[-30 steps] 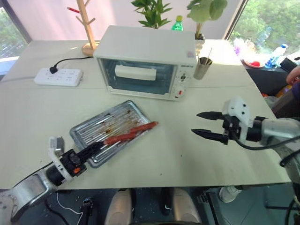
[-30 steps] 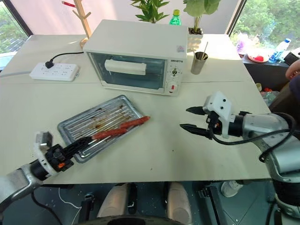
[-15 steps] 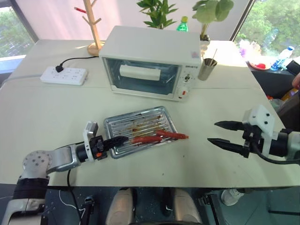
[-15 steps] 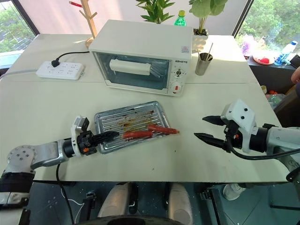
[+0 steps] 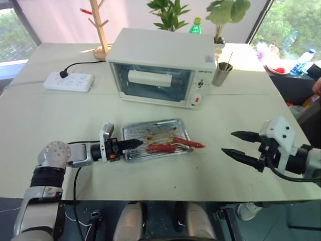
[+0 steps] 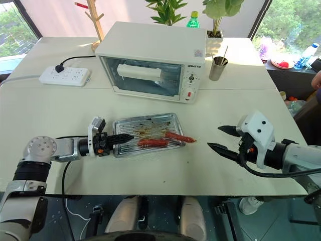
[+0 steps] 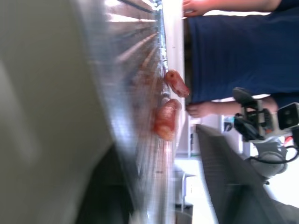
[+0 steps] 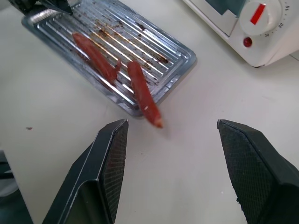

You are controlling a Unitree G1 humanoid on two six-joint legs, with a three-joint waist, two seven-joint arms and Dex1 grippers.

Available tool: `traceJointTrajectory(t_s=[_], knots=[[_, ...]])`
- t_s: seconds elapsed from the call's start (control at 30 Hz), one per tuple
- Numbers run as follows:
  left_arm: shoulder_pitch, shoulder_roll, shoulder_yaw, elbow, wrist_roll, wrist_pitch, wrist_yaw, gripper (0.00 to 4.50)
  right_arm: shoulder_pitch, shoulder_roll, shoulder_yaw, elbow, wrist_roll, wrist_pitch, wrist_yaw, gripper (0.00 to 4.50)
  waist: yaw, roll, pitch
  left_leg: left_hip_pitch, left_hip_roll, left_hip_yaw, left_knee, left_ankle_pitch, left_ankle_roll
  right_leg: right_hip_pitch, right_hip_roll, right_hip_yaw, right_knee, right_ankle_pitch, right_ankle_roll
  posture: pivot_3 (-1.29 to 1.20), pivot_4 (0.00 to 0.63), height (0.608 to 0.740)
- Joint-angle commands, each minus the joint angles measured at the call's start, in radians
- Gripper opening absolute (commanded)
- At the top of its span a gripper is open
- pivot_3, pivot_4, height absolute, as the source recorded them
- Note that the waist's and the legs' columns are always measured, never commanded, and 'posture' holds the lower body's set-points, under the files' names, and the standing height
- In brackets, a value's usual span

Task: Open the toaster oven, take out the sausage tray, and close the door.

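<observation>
The white toaster oven [image 5: 160, 65] stands at the back of the table, its glass door [image 5: 150, 80] closed. In front of it the shiny sausage tray [image 5: 150, 131] lies flat on the table. One red sausage [image 5: 161, 148] rests on it. A second sausage [image 5: 188, 143] pokes over its right rim. My left gripper [image 5: 138, 143] reaches level to the tray's left edge. In the left wrist view its fingers [image 7: 224, 182] stand apart with the tray's rim between them. My right gripper [image 5: 227, 142] hovers open to the right of the tray, holding nothing.
A white power strip [image 5: 67, 80] lies at the back left beside a wooden rack [image 5: 100, 30]. A metal cup [image 5: 218, 73] stands right of the oven, with plants and a green bottle [image 5: 196, 25] behind. A person in dark blue [image 7: 233, 51] is at the table's right.
The tray has turned and slid to the right across the table with my left gripper, whose jaws have since come apart. The right gripper has hardly moved.
</observation>
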Motion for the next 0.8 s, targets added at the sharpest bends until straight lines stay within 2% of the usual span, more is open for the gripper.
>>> traceJointTrajectory(t_s=[0.03, 0.07, 0.27, 0.5, 0.67, 0.8], knots=[[-0.015, 0.006, 0.024, 0.017, 0.068, 0.002, -0.022, 3.94, -0.005, 0.01, 0.004, -0.026, 0.004, -0.028, -0.021, 3.1, 0.0, 0.0, 0.0, 0.0, 0.0, 0.0, 0.0, 0.0, 0.0, 0.0, 0.0, 0.0, 0.0, 0.0, 0.0, 0.0, 0.15, 0.717], [-0.018, 0.008, 0.031, 0.02, 0.078, 0.004, -0.025, 4.46, -0.007, 0.011, 0.009, -0.022, 0.003, -0.032, -0.024, 3.1, 0.001, 0.0, 0.0, 0.0, 0.0, 0.0, 0.0, 0.0, 0.0, 0.0, 0.001, 0.0, 0.0, 0.0, 0.0, 0.0, 0.15, 0.717], [0.013, 0.051, 0.077, -0.027, 0.114, 0.014, -0.041, 4.46, -0.025, 0.012, 0.055, 0.01, -0.013, -0.072, -0.034, 3.1, -0.006, 0.0, 0.0, 0.004, 0.001, -0.001, 0.0, 0.0, 0.0, 0.002, 0.001, 0.0, 0.001, 0.0, 0.0, 0.0, 0.15, 0.717], [0.213, 0.232, 0.164, -0.203, 0.211, -0.114, -0.099, 4.46, -0.11, 0.027, 0.176, 0.09, -0.044, -0.138, -0.028, 3.1, -0.039, 0.0, 0.0, 0.006, 0.008, 0.0, -0.004, 0.0, 0.0, 0.001, 0.005, 0.001, 0.001, 0.0, -0.001, 0.0, 0.15, 0.717], [0.399, 0.357, 0.206, -0.339, 0.363, -0.348, -0.184, 4.46, -0.174, 0.028, 0.236, 0.166, -0.056, -0.17, 0.009, 3.1, -0.052, 0.0, 0.0, 0.006, 0.012, 0.001, -0.005, 0.0, -0.001, -0.002, 0.006, 0.001, 0.001, -0.001, -0.004, 0.0, 0.15, 0.717], [0.503, 0.429, 0.335, -0.469, 0.447, -0.563, -0.276, 4.46, -0.228, 0.004, 0.256, 0.231, -0.041, -0.181, 0.08, 3.1, -0.049, 0.001, 0.0, 0.005, 0.014, 0.005, -0.009, 0.0, -0.001, -0.007, 0.006, 0.001, 0.001, 0.0, -0.006, 0.0, 0.15, 0.717]])
